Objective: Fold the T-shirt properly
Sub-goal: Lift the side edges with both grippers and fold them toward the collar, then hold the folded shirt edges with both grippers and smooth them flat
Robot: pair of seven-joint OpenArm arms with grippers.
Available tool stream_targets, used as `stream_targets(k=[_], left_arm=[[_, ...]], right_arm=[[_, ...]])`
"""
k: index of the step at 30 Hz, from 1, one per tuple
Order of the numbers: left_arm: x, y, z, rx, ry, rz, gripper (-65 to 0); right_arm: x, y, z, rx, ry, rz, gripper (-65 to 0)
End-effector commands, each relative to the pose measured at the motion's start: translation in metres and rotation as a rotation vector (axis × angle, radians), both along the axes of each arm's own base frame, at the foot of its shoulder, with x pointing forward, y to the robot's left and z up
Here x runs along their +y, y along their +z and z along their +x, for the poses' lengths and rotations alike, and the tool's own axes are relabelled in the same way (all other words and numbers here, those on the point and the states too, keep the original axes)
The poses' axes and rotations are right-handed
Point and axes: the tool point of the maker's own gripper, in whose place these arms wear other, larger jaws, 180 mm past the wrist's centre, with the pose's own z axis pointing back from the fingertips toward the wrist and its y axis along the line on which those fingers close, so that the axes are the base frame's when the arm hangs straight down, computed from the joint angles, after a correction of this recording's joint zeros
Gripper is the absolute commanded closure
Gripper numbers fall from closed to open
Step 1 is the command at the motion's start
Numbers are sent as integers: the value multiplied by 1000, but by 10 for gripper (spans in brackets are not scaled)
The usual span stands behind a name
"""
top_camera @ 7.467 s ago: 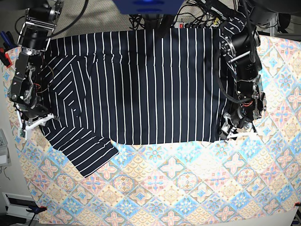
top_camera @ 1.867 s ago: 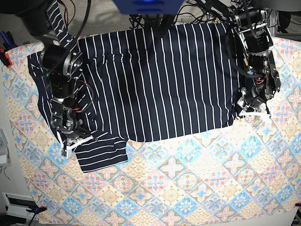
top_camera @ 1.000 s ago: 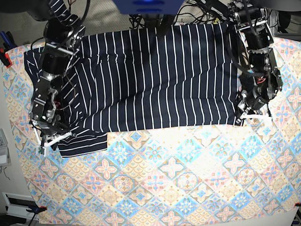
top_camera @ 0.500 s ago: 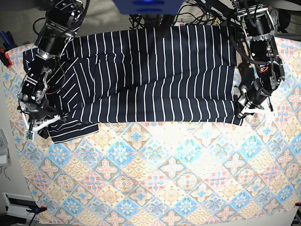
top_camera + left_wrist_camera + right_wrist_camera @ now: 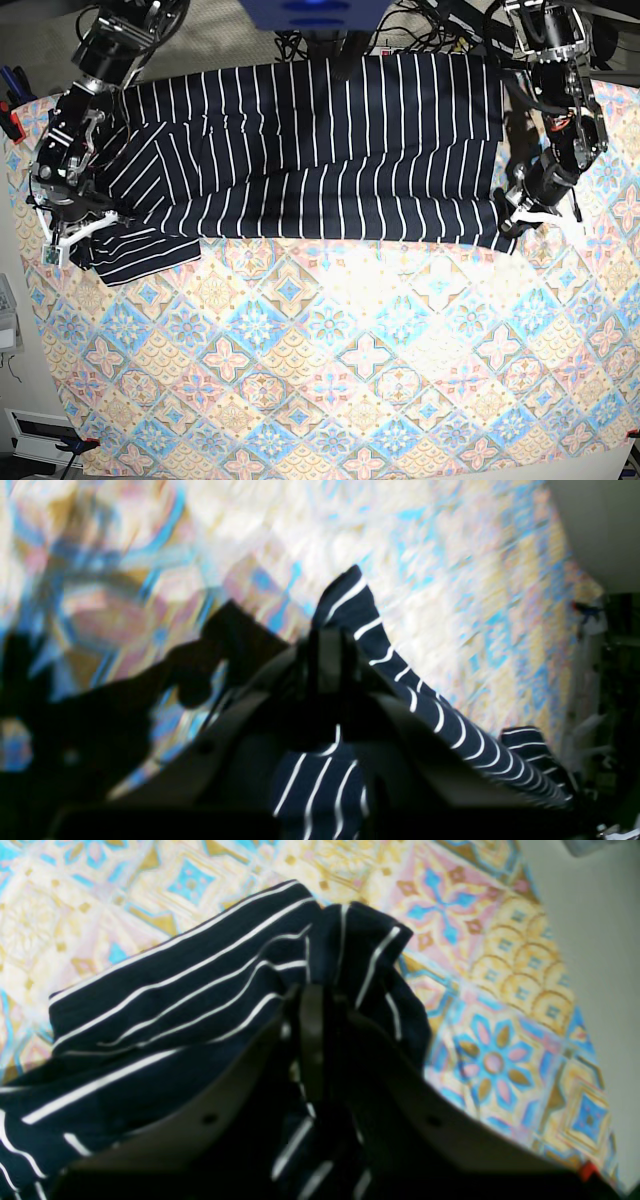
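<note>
Across the far half of the tabletop (image 5: 400, 400) the T-shirt (image 5: 330, 150) lies with its long axis left to right; the right gripper (image 5: 75, 232) and left gripper (image 5: 522, 215) each pinch a near corner, apparently lifted slightly.

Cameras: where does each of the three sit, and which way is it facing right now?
Base: overhead, looking down on the tablecloth, the T-shirt and both arms.
Left wrist: on the left arm, looking along its shut end effector, which pinches a shirt edge; blurred.
Right wrist: on the right arm, looking along the right end effector, shut on bunched shirt cloth.
Shared: both wrist views show striped shirt over tablecloth.
</note>
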Motion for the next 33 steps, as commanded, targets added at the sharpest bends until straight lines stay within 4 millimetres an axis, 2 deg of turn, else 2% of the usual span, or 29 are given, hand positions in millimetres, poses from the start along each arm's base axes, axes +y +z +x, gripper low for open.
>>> stream_targets(k=[1, 10, 14, 24, 33], left_arm=[[7, 12, 5, -47, -9, 35, 0], [-6, 13, -31, -33, -90, 73, 0], [-8, 7, -50, 4, -101, 80, 0], [-7, -9, -75, 73, -106, 85, 0], [4, -44, -98, 180, -62, 49, 0]], right_arm=[[-14, 21, 5, -55, -13, -51, -1], [-20, 17, -23, -19, -23, -81, -1], [-18, 9, -35, 10, -16, -82, -1], [-15, 1, -43, 35, -12, -77, -1], [-15, -3, -47, 49, -12, -72, 0]])
